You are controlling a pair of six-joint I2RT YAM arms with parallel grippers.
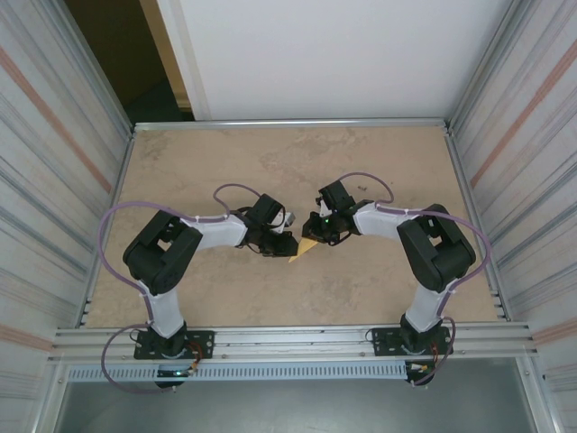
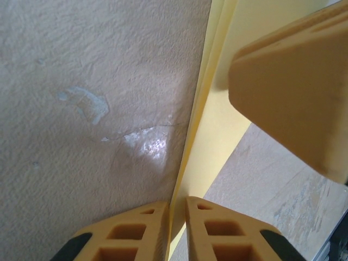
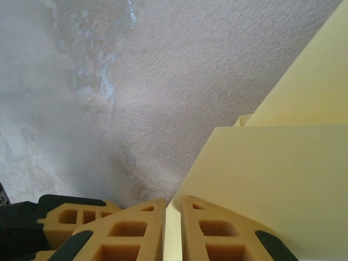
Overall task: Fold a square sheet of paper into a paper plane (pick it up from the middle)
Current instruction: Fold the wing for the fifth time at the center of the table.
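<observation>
The square sheet of paper is folded into a narrow, pointed, pale-yellow paper plane [image 1: 302, 251], held just above the middle of the table between both arms. My left gripper [image 1: 287, 245] is shut on its edge from the left. In the left wrist view the thin paper plane [image 2: 217, 136] runs up from between my left gripper [image 2: 176, 209], and a right fingertip [image 2: 293, 92] presses on it at the upper right. My right gripper [image 3: 173, 206] is slightly open at the layered paper plane [image 3: 272, 179], with the left gripper's fingers [image 3: 65, 217] close beside it. In the top view my right gripper [image 1: 312, 237] meets the left one.
The tan mottled table [image 1: 225, 162] is bounded by an aluminium rail [image 1: 288, 341] at the near edge and ribbed metal walls [image 1: 54, 135] on both sides. A white panel [image 1: 343, 54] stands behind the far edge.
</observation>
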